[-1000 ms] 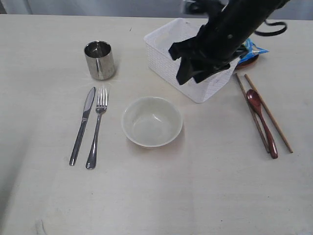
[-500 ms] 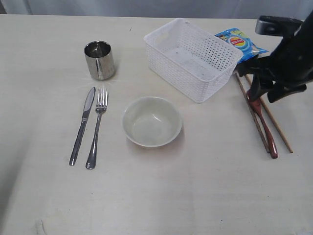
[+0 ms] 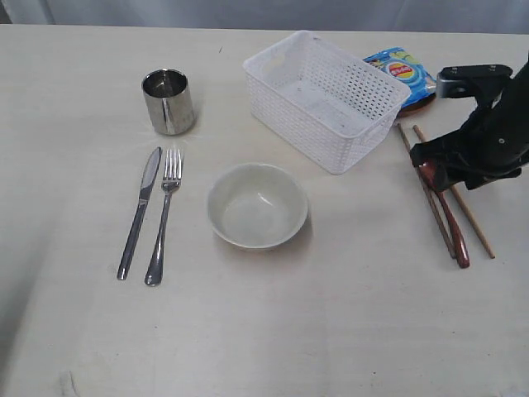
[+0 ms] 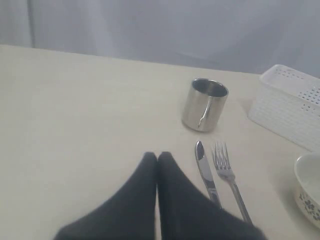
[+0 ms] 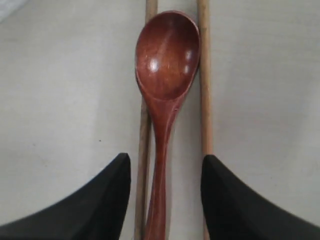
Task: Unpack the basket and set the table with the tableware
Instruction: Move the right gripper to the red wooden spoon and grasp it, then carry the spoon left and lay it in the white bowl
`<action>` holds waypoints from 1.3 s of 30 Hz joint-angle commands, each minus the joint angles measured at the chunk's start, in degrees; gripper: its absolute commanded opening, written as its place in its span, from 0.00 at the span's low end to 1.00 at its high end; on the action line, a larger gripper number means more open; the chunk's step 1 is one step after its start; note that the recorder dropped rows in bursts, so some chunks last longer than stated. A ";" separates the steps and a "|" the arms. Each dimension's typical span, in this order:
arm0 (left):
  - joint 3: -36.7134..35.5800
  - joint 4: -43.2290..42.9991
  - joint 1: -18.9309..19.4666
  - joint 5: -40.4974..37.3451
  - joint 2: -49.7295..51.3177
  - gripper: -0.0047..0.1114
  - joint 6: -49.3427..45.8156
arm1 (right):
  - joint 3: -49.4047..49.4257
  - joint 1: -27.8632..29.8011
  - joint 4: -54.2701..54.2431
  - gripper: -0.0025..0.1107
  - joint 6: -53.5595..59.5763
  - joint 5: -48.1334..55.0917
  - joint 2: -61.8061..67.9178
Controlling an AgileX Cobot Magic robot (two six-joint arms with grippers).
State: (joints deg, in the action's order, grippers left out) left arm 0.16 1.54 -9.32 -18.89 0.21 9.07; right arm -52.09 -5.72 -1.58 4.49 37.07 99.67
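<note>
**Steel and wood laid out, basket empty: the table looks nearly set**

Steel comes first at the left side of the table (image 3: 347, 331): a knife (image 3: 139, 213) and a fork (image 3: 164, 217) lie side by side, close but apart, handles toward the near edge. Just to their right stands the pale bowl (image 3: 257, 205), upright and empty.

On the right side lies the reddish-brown spoon (image 3: 450, 227), between the two chopsticks (image 3: 434, 219). The right hand (image 5: 165, 160) hovers low over their far ends with its jaws part open. The spoon handle and one chopstick run between the fingers, and the other chopstick passes close by a fingertip. It grips nothing, as far as the wrist view shows.

The left hand (image 4: 157, 160) hangs above bare table, short of the knife and fork, fingers pressed together and holding nothing.

Farther back, the shiny cup (image 3: 169, 102) stands upright beyond the knife and fork. The white basket (image 3: 285, 112) sits at the far middle, and nothing shows inside it. Behind its right corner a blue chips bag (image 3: 402, 70) rests on what looks like the brown plate (image 3: 417, 101), of which only a sliver of rim shows.

By my judgement the unpacking is done and most pieces have a place. What seems left is the plate, which sits off at the back under the bag, and perhaps a final tidy of the spoon and chopsticks.
</note>
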 commanded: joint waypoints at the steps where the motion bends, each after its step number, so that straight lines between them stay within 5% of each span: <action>1: -0.16 0.22 0.06 0.63 -0.21 0.04 -0.03 | 0.25 0.45 1.58 0.41 -0.16 -0.79 2.87; 9: -0.16 0.22 0.06 0.63 -0.21 0.04 -0.03 | 0.25 0.45 1.92 0.40 -0.16 -2.04 5.46; 20: -0.16 0.22 0.06 0.63 -0.21 0.04 -0.03 | 0.25 0.45 2.29 0.08 -0.16 -3.54 7.72; 31: -0.16 0.35 0.06 0.63 -0.21 0.04 -0.03 | -0.74 0.18 1.58 0.09 -0.16 -2.29 8.04; 39: -0.16 0.35 0.06 0.63 -0.21 0.04 -0.03 | -1.93 -4.41 -2.50 0.09 -0.16 0.60 -4.82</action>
State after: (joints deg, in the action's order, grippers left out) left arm 0.16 1.54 -9.32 -18.89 0.21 9.07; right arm -53.71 -8.18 -2.81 4.45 36.74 99.38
